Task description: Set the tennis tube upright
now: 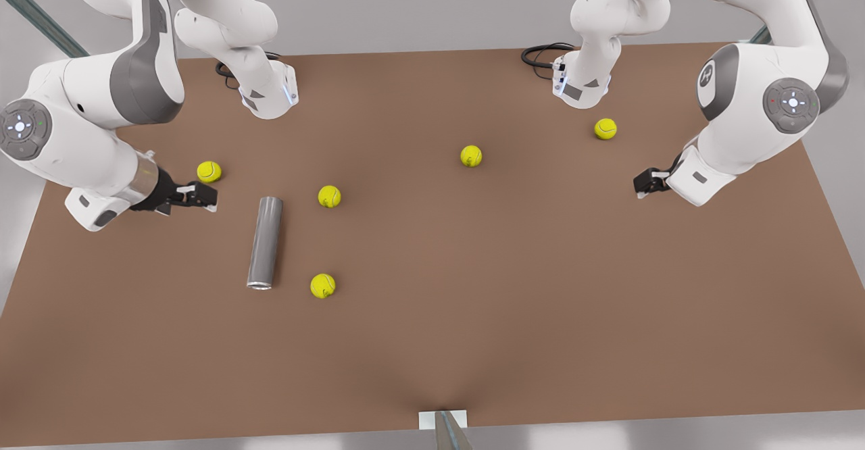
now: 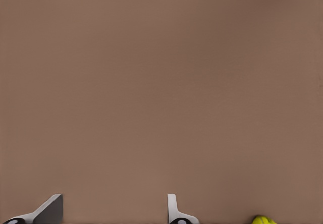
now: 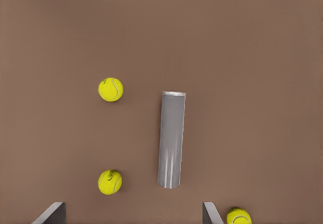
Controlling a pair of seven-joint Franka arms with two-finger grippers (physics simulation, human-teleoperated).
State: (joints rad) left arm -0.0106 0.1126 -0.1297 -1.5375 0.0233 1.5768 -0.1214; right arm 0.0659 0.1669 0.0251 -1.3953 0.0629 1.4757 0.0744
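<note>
- Grey metallic tennis tube (image 1: pixel 265 242) lies flat on the brown bench (image 1: pixel 513 288), towards the front view's left, its lighter-rimmed open end facing the near bench edge; in the right wrist view the tennis tube (image 3: pixel 171 140) lies lengthwise ahead of the camera.
- Right pincer (image 1: pixel 200 195) sits at the front view's left, just beside the tube's far end but apart from it. Its fingers (image 3: pixel 52 213) stand wide apart and hold nothing.
- Left pincer (image 1: pixel 646 181) waits at the front view's right, well apart from the tube. Its fingers (image 2: pixel 174 212) are spread with bare bench between them.
- Five tennis balls lie scattered around. One (image 1: pixel 209 171) is just beside the right pincer, one (image 1: pixel 329 196) lies beside the tube's far half, and one (image 1: pixel 322 285) is near its open end.
- Two more balls: one (image 1: pixel 471 155) mid-bench, one (image 1: pixel 605 128) near the left arm's base.
- Nothing touches the tube; the two flanking balls sit on its side towards the front view's right.
</note>
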